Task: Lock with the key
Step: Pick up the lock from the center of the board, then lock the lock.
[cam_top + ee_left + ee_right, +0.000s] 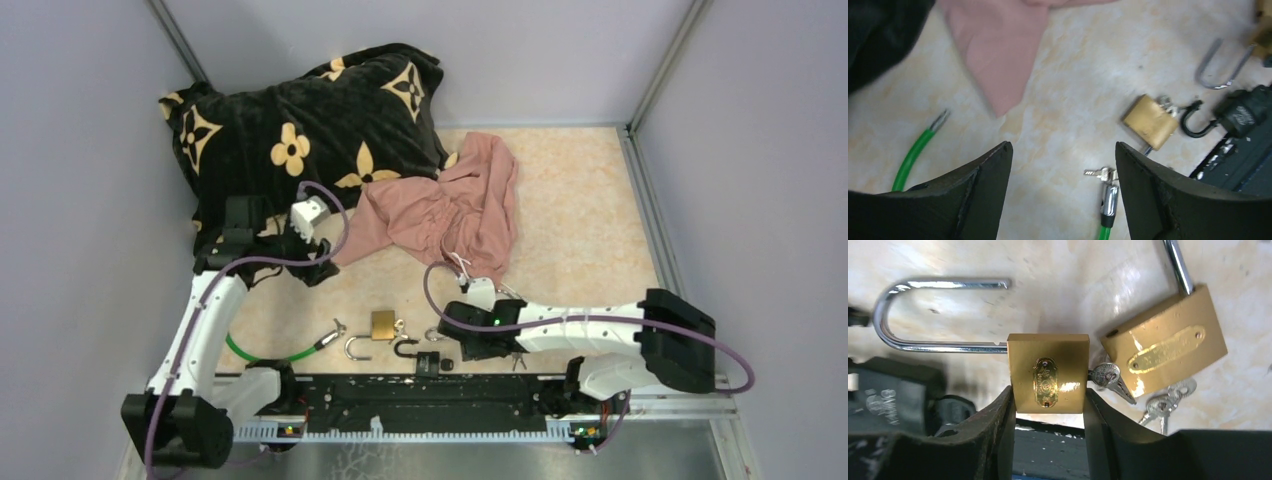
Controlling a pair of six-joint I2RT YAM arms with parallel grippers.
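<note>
Your right gripper [1048,392] grasps the small brass padlock [1048,372] at the table's [580,230] near edge. Its open shackle points view-left, long axis sideways. Four padlocks: this, a larger brass padlock [1163,340], another brass padlock, a black padlock [888,395]. Left gripper [1063,150] released, empty.

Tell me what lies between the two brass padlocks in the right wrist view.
A silver key lies in the narrow gap between the small brass padlock and the larger brass padlock; the right wrist view shows it.

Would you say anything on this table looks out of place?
A crumpled pink cloth and black flowered cushion lie heaped at the back, unrelated to the small brass padlock the right gripper holds.
</note>
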